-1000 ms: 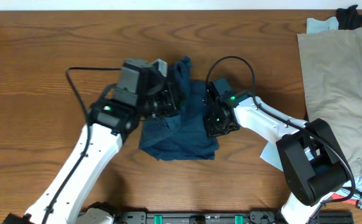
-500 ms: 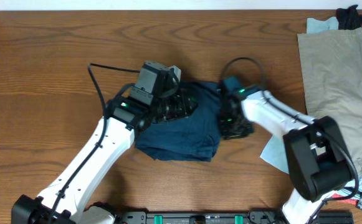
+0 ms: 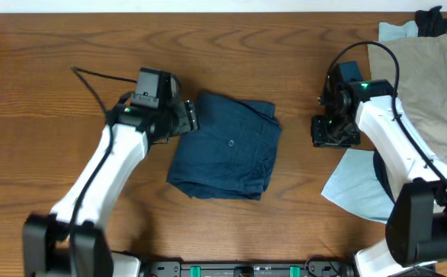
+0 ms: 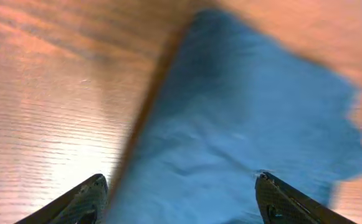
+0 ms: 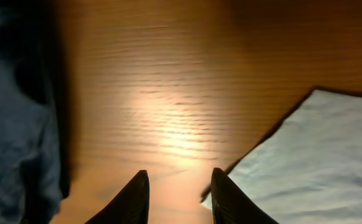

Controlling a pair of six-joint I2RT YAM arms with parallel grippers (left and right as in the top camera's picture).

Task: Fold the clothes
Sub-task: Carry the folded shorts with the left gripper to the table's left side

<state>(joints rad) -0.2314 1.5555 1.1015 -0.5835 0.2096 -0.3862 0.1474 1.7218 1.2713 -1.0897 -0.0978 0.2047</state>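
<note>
Navy trousers (image 3: 225,146) lie as a folded bundle at frame centre, lower edge rumpled; left gripper (image 4: 181,180) hangs over the bundle's left edge, jaws wide apart and empty, and right gripper (image 5: 179,174) is over bare table (image 3: 54,61) at centre right, jaws partly apart and empty. Risks: the loose fold could spring open or get dragged if a finger catches that edge, and the right could snag the pale blue cloth (image 5: 318,155) close beside it. No readable writing, brand or label.
</note>
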